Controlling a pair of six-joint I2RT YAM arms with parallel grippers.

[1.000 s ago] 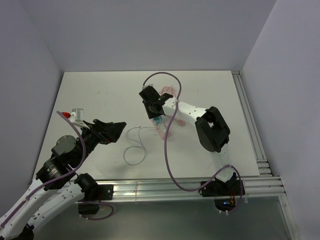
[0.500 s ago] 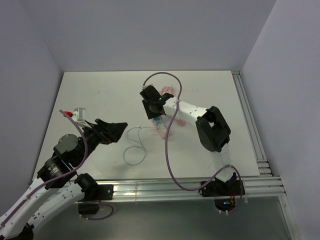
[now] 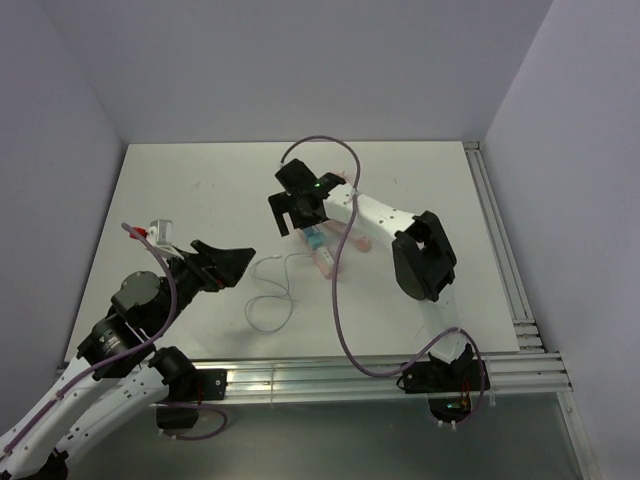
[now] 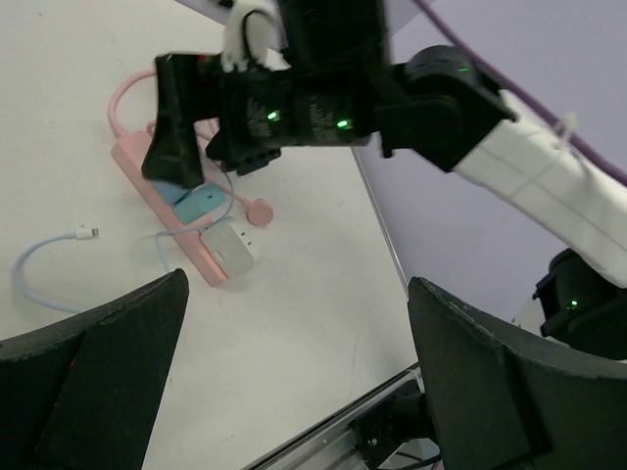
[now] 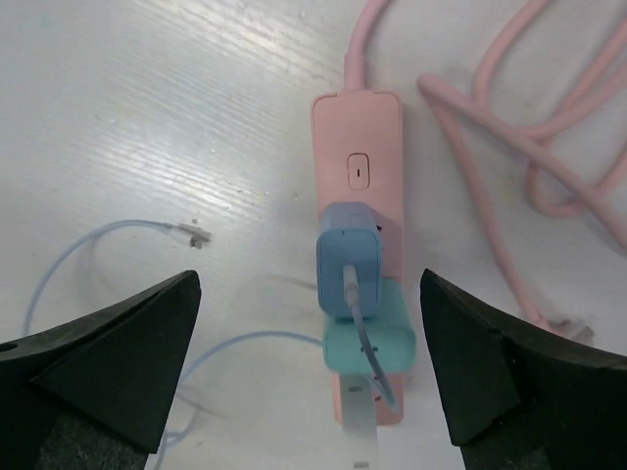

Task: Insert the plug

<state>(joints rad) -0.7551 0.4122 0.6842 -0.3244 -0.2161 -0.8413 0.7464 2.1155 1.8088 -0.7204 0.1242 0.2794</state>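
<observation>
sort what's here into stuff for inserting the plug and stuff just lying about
For the job: light-blue plug, its pale wire, pink power strip.
Not part of it: teal plug beside it, white adapter, pink cord.

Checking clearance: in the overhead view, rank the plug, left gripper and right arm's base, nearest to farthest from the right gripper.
From the right gripper:
1. The plug, just beneath it.
2. The left gripper, to the left.
3. The right arm's base, at the near-right edge.

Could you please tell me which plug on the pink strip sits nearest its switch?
The blue plug, next to the switch; the teal plug and white plug lie farther along.
</observation>
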